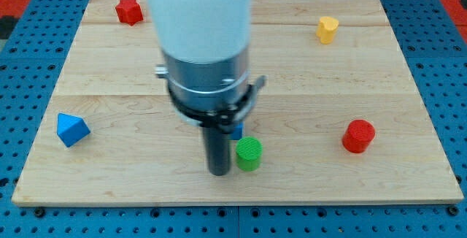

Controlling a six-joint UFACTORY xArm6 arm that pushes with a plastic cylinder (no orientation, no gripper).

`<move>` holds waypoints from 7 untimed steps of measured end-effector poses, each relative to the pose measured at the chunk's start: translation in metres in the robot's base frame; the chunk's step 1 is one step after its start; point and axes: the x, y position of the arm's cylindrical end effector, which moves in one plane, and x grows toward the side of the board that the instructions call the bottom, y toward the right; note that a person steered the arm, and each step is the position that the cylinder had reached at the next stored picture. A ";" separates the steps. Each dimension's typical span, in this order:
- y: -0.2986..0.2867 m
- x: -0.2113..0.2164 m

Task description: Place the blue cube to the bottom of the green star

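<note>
My tip (220, 171) rests on the wooden board (365, 70) near its bottom edge, just left of a green cylinder (249, 153) and close to it. A small patch of a blue block (237, 130) shows just above the green cylinder, at the rod's right side. The arm hides most of it, so I cannot make out its shape. No green star shows anywhere. The arm's white and grey body covers the board's upper middle.
A red block (129, 9) lies at the top left and a yellow block (327, 28) at the top right. A blue wedge-like block (71, 129) sits at the left edge. A red cylinder (358, 136) sits at the lower right.
</note>
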 end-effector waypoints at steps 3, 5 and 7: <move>0.054 -0.028; 0.046 -0.080; -0.010 -0.080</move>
